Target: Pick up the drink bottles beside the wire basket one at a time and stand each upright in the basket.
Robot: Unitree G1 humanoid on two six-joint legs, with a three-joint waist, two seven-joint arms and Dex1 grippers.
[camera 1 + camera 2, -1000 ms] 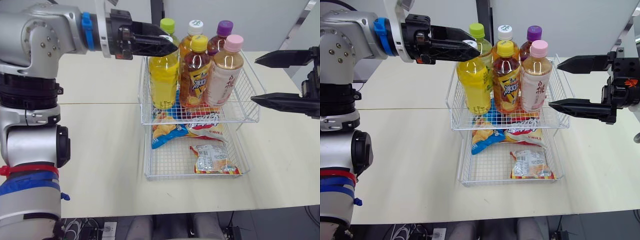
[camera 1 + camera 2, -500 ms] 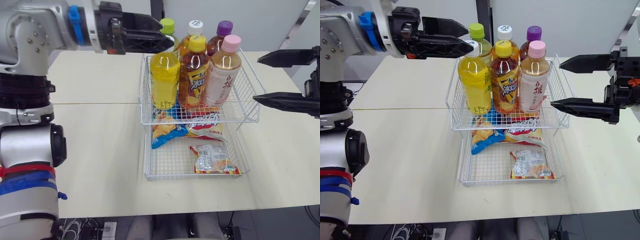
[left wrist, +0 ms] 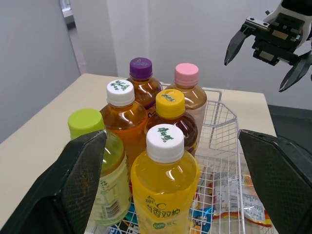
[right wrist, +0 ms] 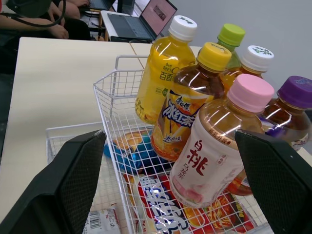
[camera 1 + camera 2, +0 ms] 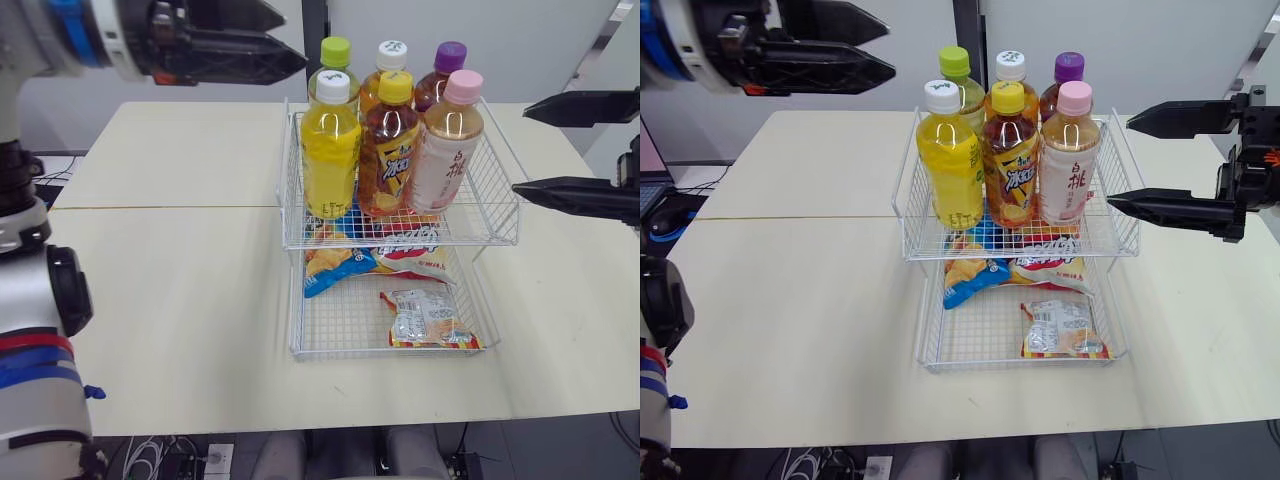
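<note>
Several drink bottles stand upright in the upper wire basket [image 5: 400, 243]. The front row holds a yellow bottle with a white cap [image 5: 329, 150], a tea bottle with a yellow cap [image 5: 392, 140] and a pink-capped bottle [image 5: 448, 140]. Green-capped [image 5: 335, 55], white-capped [image 5: 390, 55] and purple-capped [image 5: 449, 60] bottles stand behind. My left gripper [image 5: 290, 40] is open, up and to the left of the basket, holding nothing. Right of the basket my right gripper [image 5: 520, 148] hangs open and empty.
A lower wire basket [image 5: 390, 352] under the upper one holds snack packets [image 5: 430, 318] and a chip bag [image 5: 335, 265]. The pale table's front edge [image 5: 330, 415] runs close below. A person's arm [image 4: 39, 27] and a laptop [image 4: 146, 19] lie beyond the table.
My left gripper has let go of the yellow bottle's cap, opened and drawn back to the left and up. The bottle now stands straight in the basket. The right gripper has barely moved.
</note>
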